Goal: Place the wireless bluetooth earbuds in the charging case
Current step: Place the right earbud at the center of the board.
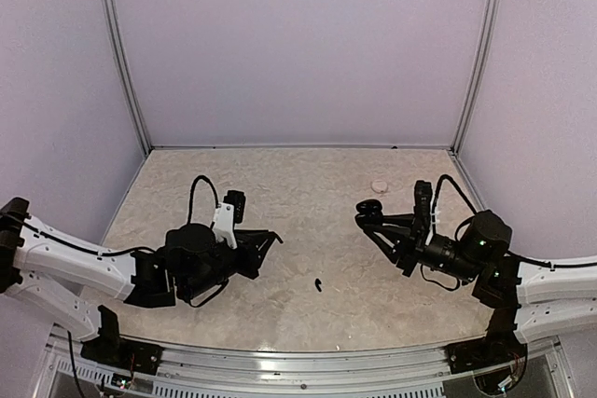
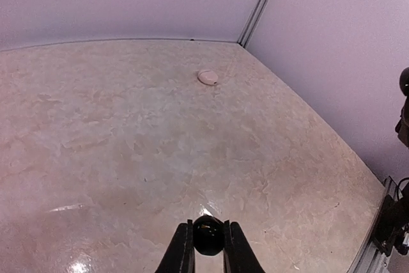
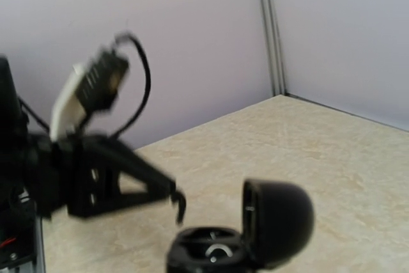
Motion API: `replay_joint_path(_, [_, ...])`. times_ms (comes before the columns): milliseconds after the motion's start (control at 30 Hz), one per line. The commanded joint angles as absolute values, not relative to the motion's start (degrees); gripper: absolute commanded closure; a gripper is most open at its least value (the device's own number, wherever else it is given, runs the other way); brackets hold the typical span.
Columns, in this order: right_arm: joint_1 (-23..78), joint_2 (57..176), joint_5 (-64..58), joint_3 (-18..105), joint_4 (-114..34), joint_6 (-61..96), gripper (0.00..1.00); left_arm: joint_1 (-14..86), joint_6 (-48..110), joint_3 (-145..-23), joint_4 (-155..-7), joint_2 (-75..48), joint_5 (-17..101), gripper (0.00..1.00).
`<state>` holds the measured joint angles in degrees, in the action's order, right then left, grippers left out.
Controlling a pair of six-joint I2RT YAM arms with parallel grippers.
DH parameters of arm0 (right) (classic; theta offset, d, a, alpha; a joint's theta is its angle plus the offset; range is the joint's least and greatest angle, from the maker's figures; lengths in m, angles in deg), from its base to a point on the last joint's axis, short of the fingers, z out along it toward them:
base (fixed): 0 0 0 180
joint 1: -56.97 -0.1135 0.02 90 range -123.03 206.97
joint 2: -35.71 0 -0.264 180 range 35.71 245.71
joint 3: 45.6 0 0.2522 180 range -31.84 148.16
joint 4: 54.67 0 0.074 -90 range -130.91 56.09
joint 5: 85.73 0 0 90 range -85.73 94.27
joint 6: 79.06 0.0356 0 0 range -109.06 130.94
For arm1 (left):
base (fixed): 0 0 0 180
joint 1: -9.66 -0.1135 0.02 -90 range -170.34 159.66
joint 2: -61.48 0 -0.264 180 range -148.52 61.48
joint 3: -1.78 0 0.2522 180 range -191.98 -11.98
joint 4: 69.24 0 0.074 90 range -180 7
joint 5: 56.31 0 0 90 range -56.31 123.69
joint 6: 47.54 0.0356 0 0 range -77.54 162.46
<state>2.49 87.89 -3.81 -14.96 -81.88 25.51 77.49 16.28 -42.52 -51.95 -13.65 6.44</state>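
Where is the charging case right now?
In the top view, the charging case, lid open, sits right of centre, clamped in the right gripper, with the pale pink round object just behind it.

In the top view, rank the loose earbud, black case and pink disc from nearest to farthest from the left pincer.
1. Loose earbud, on the table just right of the left pincer, toward the near edge; that pincer grips the other earbud.
2. Case, across the table, held in the right pincer.
3. Pink disc, just beyond the case, farther back.
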Motion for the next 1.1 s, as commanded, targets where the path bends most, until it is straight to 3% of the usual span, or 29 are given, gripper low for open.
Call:
replay_joint_path(0, [3.7,86.3,-3.8,-14.0,-80.4,25.1,1.0,76.9,-1.0,-41.4,-50.6,-19.0,5.2,0.85])
replay_joint_path(533, [5.4,84.9,-4.9,-13.8,-79.2,24.7,1.0,75.8,-21.3,-45.1,-56.7,-35.2,8.5,0.79])
replay_joint_path(633, [5.5,84.4,-4.8,-13.9,-78.8,24.5,1.0,75.8,-23.0,-45.7,-58.3,-36.1,8.7,0.7])
replay_joint_path(867, [6.0,83.7,-5.4,-13.7,-78.0,24.2,1.0,74.8,-13.7,-47.2,-64.1,-31.0,9.6,0.38])
replay_joint_path(967, [6.1,82.7,-5.4,-13.7,-77.4,23.8,1.0,72.0,-1.2,-46.3,-64.8,-24.9,12.5,0.31])
replay_joint_path(1067, [6.3,82.1,-5.3,-13.7,-76.9,23.2,1.0,65.3,10.3,-44.7,-63.7,-18.9,27.5,0.31])
